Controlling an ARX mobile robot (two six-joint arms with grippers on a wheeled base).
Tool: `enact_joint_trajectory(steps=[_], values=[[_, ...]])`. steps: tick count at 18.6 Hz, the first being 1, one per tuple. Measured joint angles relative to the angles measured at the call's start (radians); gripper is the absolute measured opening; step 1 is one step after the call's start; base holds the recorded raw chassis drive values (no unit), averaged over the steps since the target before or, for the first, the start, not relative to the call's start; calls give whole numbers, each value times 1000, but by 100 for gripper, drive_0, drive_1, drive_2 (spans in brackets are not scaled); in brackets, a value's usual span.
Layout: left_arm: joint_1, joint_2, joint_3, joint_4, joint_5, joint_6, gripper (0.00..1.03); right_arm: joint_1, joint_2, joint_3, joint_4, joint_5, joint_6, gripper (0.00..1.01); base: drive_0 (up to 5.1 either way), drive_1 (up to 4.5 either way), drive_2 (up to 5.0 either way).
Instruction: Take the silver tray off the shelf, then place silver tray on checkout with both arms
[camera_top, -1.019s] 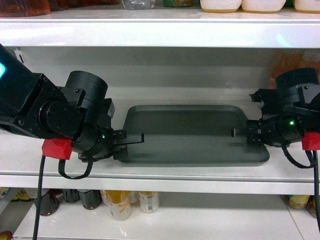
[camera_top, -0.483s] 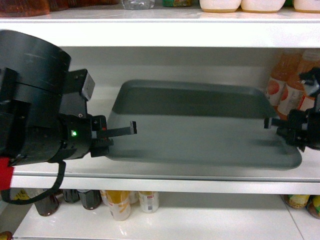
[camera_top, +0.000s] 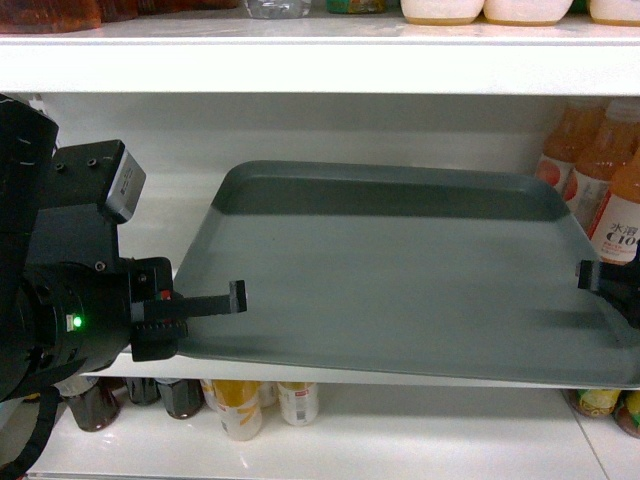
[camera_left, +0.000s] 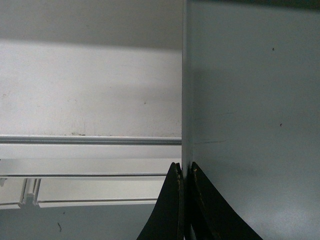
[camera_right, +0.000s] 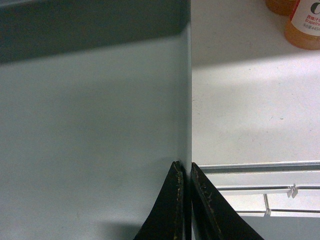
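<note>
The silver tray (camera_top: 400, 275) hangs level in front of the shelf (camera_top: 300, 70), pinched at its left rim by the left end effector (camera_left: 184, 172) and at its right rim by the right end effector (camera_right: 184, 170). Orange juice bottles (camera_top: 605, 170) stand behind its right corner.

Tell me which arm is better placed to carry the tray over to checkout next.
Neither alone. The left gripper is shut on the silver tray at its left rim, the right gripper on its right rim. Both should carry together.
</note>
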Motion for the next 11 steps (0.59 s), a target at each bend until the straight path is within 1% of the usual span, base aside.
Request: enact_joint_trajectory(steps=[11], values=[[1, -2, 3, 1, -6, 0, 2, 4, 0, 1, 2, 1, 0, 3, 0, 0, 0]])
